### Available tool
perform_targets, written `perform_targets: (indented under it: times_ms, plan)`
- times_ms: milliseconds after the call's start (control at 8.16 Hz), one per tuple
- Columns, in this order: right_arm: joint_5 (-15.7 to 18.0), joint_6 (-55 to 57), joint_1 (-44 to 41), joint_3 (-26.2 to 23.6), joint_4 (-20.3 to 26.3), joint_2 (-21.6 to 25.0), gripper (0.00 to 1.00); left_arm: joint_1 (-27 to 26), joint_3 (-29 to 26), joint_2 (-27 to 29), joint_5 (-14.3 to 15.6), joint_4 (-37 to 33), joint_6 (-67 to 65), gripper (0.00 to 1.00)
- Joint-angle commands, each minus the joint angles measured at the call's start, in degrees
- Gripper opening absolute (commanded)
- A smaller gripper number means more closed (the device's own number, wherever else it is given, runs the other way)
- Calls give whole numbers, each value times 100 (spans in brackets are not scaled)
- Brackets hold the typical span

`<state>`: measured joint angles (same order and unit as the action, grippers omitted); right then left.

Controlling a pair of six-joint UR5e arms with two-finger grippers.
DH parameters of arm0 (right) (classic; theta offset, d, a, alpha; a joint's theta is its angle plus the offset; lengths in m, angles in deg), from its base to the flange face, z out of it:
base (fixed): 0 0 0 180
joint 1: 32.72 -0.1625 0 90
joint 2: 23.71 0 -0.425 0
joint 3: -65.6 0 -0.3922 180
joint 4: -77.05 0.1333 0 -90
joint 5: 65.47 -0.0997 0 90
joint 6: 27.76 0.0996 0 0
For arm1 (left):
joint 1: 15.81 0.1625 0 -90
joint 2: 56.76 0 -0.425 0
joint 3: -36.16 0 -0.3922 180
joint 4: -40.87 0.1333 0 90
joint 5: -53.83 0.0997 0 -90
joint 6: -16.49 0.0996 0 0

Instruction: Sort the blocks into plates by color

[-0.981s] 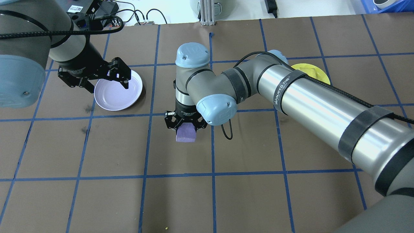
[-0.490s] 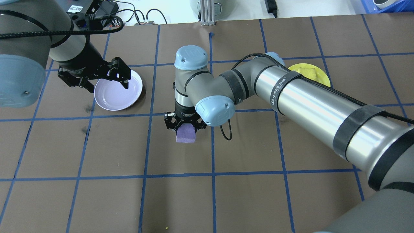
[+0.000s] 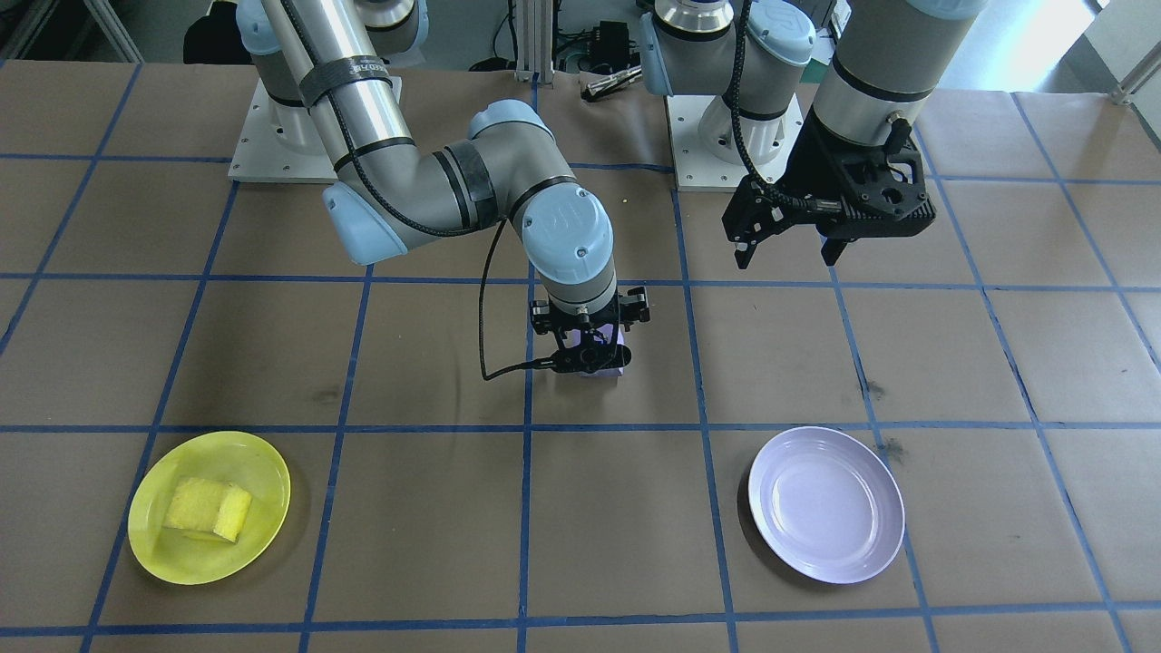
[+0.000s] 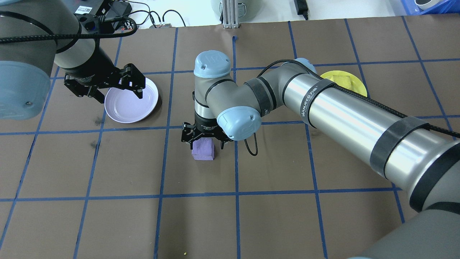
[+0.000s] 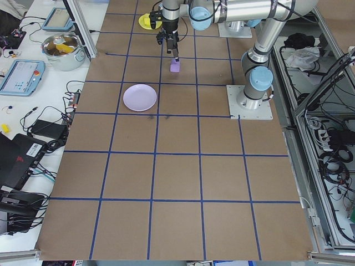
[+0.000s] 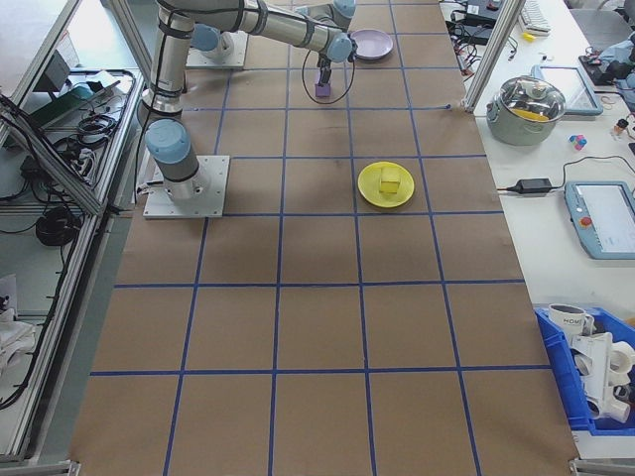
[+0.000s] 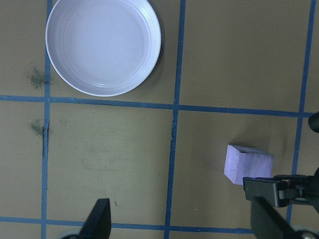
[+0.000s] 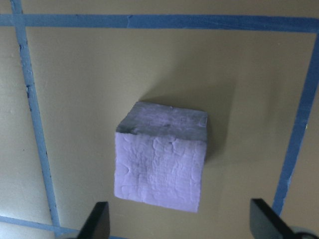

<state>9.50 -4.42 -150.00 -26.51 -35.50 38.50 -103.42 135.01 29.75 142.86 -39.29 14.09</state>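
"WANJEED" is read on a black strap (image 4: 312,99) wrapped round the right arm (image 4: 345,118); no other text is legible.

1. My right arm (image 4: 345,111) is silver tubing with pale blue joint caps, black straps and "WANJEED" lettering.
2. A black braided cable runs along it.
3. The left arm (image 3: 871,82) is grey, ending in black gripper hardware.

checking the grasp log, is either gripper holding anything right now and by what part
Nothing is held. The right gripper hangs open over the small spongy purple block, which sits on the table, jaws clear of its sides. The left gripper is open and empty.
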Motion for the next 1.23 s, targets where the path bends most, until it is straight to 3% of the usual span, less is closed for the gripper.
perform_targets:
  times_ms: [0,245,490,858,1103]
  plan:
    - [17,-31,38,9,75,89,100,-45,2,6,1,-17,-76,100]
    - [87,-381,588,-26,600,466,100,-63,2,6,-25,-61,-102,100]
    - [561,-830,1528,-26,1373,1281,100,-281,159,-20,-60,-104,-618,100]
    - [1351,-1419,2549,-26,1744,2258,100,-739,222,41,-69,-26,-1464,100]
    - [1380,-1430,2623,17,1895,2663,100,-923,231,243,-69,-43,-1509,100]
